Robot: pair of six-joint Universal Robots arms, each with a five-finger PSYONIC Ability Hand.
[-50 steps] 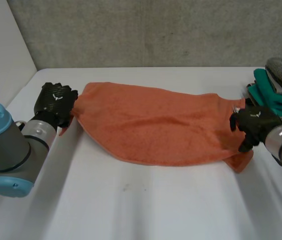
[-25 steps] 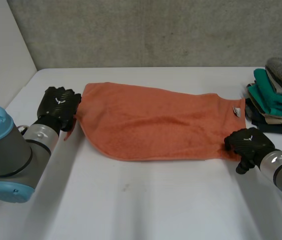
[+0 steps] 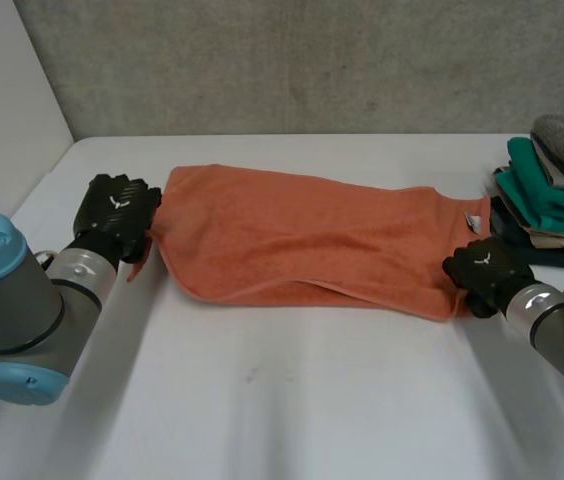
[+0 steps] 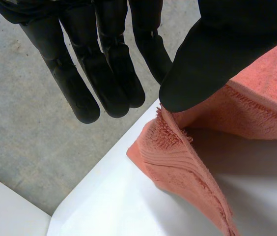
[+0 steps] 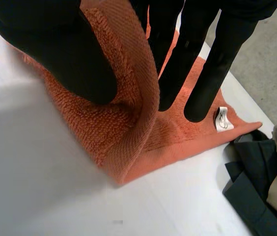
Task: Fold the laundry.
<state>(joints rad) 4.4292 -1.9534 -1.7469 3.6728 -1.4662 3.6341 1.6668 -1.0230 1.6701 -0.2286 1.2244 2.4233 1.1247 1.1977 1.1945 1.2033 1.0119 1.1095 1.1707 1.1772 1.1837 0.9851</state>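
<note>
Two hands hold the orange towel lying flat between them on the table: the left hand pinches its left end under the thumb, the right hand pinches its near right corner, fingers straight.

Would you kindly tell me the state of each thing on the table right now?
orange towel: lying lengthwise on the table, held at both ends, doubled at its right end.
left hand: pinching the towel's left corner.
right hand: pinching the towel's right edge, which is down at the table.
clothes stack: folded, piled beside the right hand.
</note>
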